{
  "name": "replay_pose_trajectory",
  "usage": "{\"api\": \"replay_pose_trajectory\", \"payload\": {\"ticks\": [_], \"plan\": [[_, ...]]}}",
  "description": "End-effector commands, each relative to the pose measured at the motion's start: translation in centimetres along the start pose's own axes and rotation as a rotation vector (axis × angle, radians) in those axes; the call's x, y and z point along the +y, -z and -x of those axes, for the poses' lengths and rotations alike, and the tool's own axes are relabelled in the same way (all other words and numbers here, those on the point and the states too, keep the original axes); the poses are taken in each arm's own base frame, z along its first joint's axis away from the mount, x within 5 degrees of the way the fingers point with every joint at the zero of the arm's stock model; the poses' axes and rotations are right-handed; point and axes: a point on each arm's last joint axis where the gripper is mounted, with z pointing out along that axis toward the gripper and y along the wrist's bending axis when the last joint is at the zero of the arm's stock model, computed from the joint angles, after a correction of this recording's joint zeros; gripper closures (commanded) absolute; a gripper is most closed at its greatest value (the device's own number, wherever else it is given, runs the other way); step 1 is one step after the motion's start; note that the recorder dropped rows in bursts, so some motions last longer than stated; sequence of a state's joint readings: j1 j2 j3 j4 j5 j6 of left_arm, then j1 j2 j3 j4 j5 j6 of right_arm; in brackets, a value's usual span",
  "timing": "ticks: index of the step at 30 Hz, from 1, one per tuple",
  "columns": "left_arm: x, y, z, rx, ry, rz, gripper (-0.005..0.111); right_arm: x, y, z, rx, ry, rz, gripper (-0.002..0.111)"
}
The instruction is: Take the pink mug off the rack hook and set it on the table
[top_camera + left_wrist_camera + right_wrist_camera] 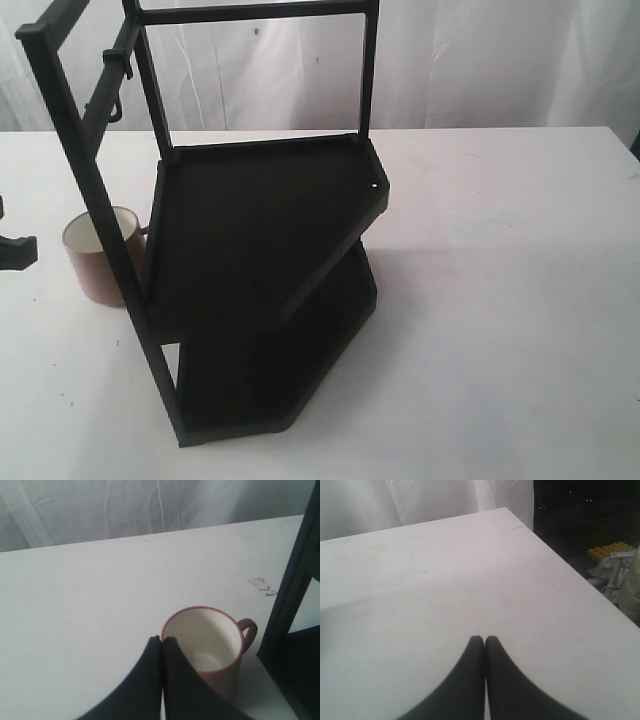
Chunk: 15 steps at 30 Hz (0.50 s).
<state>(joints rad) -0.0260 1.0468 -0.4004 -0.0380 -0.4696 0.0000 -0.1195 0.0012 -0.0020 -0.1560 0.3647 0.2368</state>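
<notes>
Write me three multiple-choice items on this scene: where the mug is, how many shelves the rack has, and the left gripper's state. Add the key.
1. Where is the pink mug?
A) hanging from a hook
B) on the upper shelf
C) upright on the table beside the rack

2. How many shelves has the rack?
A) one
B) two
C) four

3. The left gripper is:
A) shut and empty
B) open around the mug
C) shut on the mug's handle

Key:
1 C, it stands on the white table next to the rack.
2 B, one dark shelf shows above another.
3 A, its fingertips meet with nothing between them.
</notes>
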Motion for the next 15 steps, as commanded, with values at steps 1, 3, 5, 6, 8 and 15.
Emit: {"api": "replay_pose_trajectory", "payload": {"ticks": [1, 3, 5, 6, 8, 15], "plan": [[0.3, 1.9, 0.9, -0.025, 0.073, 0.016, 0.107, 0.0, 0.0, 0.0, -0.006, -0.003, 0.006, 0.108], [0.2, 3.6, 1.4, -0.038, 0.144, 0.003, 0.107, 0.0, 0.0, 0.0, -0.006, -0.003, 0.006, 0.108], [0.2, 5.6, 1.9, -0.084, 0.157, -0.014, 0.107, 0.0, 0.0, 0.0, -0.006, -0.003, 0.006, 0.108], [0.2, 6.5, 2.1, -0.125, 0.15, -0.016, 0.107, 0.0, 0.0, 0.0, -0.006, -0.003, 0.006, 0.108], [0.3, 8.2, 2.4, -0.206, 0.133, -0.016, 0.107, 0.0, 0.0, 0.0, -0.006, -0.003, 0.006, 0.108], [0.0, 13.3, 2.4, -0.345, 0.083, -0.051, 0.107, 0.0, 0.0, 0.0, -0.006, -0.003, 0.006, 0.108]]}}
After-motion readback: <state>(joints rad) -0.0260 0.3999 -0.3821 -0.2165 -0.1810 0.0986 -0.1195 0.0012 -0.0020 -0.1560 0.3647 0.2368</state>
